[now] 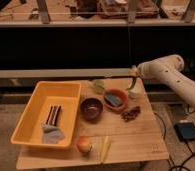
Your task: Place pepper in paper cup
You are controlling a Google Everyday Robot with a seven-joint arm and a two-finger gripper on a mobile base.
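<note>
- Right now your gripper (134,79) hangs above the far right part of the wooden table (136,140), at the end of the white arm (173,75) that reaches in from the right.
- You can see its fingers pinched together on the pepper (134,82), a slim dark-green sliver that dangles from them, pointing down.
- Directly beneath the pepper sits the paper cup (134,93), a small white round shape close to the table's far right edge; the pepper's tip is just above it, and you cannot tell whether it touches the rim.
- Just left of the cup you have the terracotta-orange bowl (114,99) with something bluish inside it.
- Beside that, nearer the middle of the table, stands the dark brown bowl (91,108).
- Behind the two bowls lies a light-green leafy item (98,85).
- In front of the orange bowl, toward the right, you will find a small reddish-brown cluster (131,113).
- Along the left side rests the yellow tray (33,112), holding a dark striped object and a greyish piece.
- Near the front edge lie a round orange-brown item (84,144) and, just beside it, a pale yellow elongated vegetable (105,147).
- On the floor to the right sits a dark pedal-like box (186,132) with a cable.
</note>
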